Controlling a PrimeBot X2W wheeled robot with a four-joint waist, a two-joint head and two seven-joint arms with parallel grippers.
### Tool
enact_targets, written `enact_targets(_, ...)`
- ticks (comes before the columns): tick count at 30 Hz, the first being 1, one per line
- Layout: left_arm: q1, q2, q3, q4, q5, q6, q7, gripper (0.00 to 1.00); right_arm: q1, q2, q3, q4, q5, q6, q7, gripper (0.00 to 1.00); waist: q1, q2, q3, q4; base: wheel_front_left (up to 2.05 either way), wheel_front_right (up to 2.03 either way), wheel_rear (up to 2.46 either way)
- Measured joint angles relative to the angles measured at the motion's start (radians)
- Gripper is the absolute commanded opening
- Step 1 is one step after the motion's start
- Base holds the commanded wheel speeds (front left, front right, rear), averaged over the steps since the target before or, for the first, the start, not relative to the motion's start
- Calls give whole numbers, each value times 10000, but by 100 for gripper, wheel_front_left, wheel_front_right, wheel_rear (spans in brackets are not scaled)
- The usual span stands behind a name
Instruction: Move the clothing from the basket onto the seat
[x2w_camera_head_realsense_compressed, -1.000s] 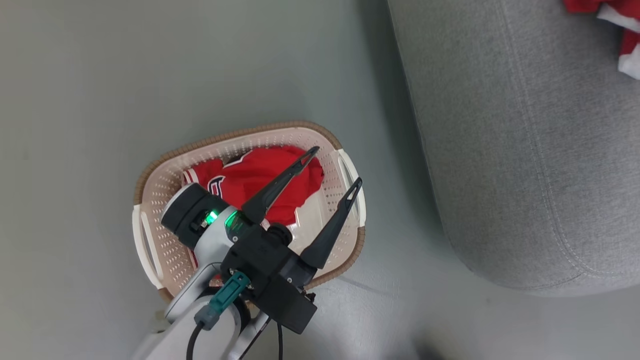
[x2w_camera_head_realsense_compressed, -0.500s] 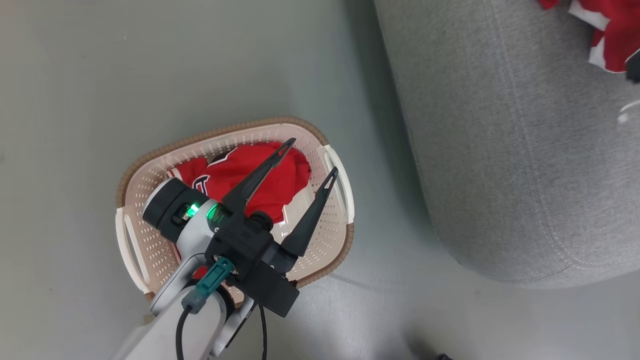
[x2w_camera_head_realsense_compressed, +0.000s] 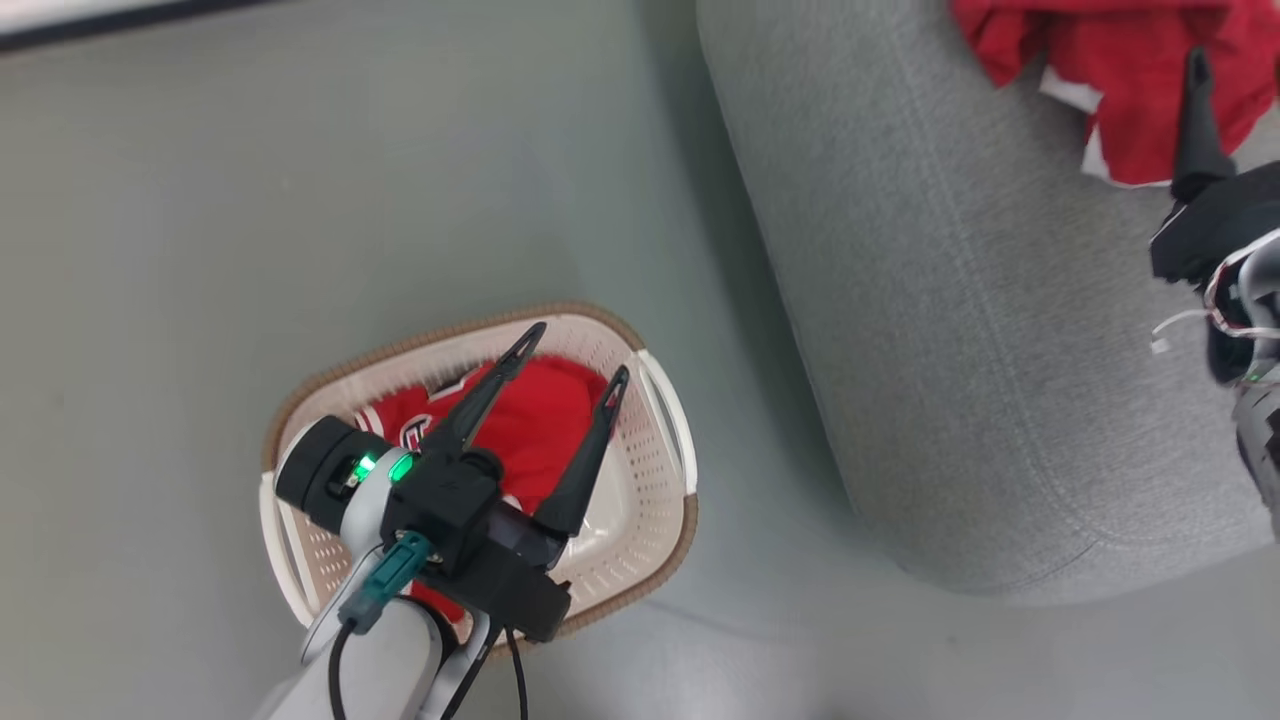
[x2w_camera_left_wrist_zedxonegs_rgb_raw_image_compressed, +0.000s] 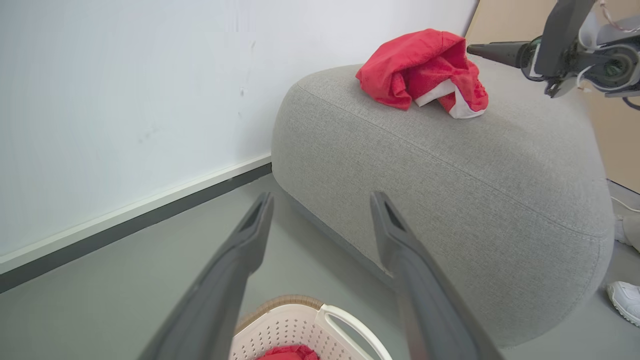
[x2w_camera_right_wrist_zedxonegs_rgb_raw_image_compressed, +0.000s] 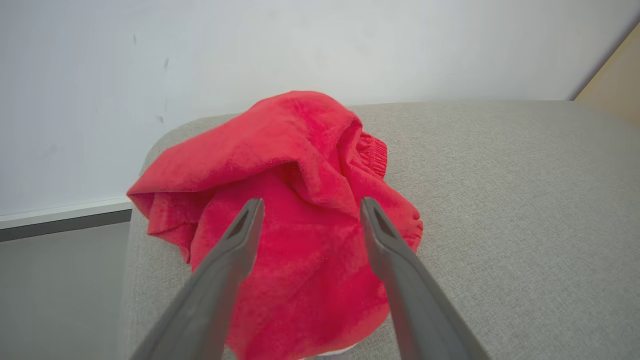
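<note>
Left claw (x2w_camera_head_realsense_compressed: 578, 352): two long dark tapered fingers, spread wide, empty, poised above the basket (x2w_camera_head_realsense_compressed: 655, 470). Right claw (x2w_camera_right_wrist_zedxonegs_rgb_raw_image_compressed: 311, 201): fingers likewise parted, holding nothing, tips just beside a crumpled garment (x2w_camera_right_wrist_zedxonegs_rgb_raw_image_compressed: 300, 240). Crumpled garment: soft bright red fabric, white panel at hem, heaped on top of the seat (x2w_camera_head_realsense_compressed: 950, 350). Jersey (x2w_camera_head_realsense_compressed: 545, 420): red, striped trim, dark numeral part-hidden, lying inside the basket. Basket: cream plastic, rounded rectangle, perforated walls, brown woven-look rim, white handles. Seat: light grey woven upholstery, rounded edges. Floor (x2w_camera_head_realsense_compressed: 250, 220): smooth grey-green; basket stands on it near the seat's foot. Wall (x2w_camera_left_wrist_zedxonegs_rgb_raw_image_compressed: 125, 90): white, dark skirting (x2w_camera_left_wrist_zedxonegs_rgb_raw_image_compressed: 125, 227).
</note>
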Motion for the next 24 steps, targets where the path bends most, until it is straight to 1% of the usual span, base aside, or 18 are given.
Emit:
enact_targets(1,26,-21,40,77,-13,10,-73,100,86,23,27,-98,-58,61,0,100,0,0,-119,10,0,0,0)
enact_targets(6,192,-167,339,451,-284,188,-435,100,612,314,104,-616,-213,155,-25,100,0,-1,-736,125,0,0,0)
enact_targets(10,392,-182,633,742,-497,318,-639,100,1143,497,140,-1035,-293,157,-25,100,0,-1,-1227,291,0,0,0)
enact_targets(21,1405,-90,1685,1494,-1160,709,-945,100,2944,1331,240,-2245,-385,150,-25,100,1,-1,-2612,902,0,0,0)
enact_targets(24,1636,-88,1829,1607,-1248,727,-989,100,3405,1448,253,-2504,-391,67,-25,100,0,-1,-2875,1008,0,0,0)
